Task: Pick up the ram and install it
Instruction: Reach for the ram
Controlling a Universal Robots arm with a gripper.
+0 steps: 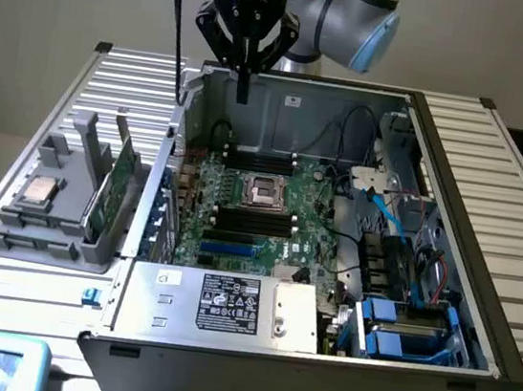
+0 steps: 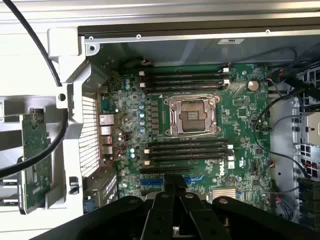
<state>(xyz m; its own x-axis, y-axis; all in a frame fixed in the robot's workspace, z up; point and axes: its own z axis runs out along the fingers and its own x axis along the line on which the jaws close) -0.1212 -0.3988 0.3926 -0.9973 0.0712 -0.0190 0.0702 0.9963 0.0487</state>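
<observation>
The ram is a long green board standing on edge in a grey holder outside the case, on the exterior view's left; in the wrist view the ram sits beside the case wall. My gripper hangs above the motherboard in the open computer case, fingers shut and holding nothing. In the wrist view the gripper points down over the motherboard, whose black memory slots lie on both sides of the processor socket.
A small square silver chip rests on the grey holder. The case holds a power supply at the front, blue drive bays and cables on the exterior view's right. A black cable crosses the ram.
</observation>
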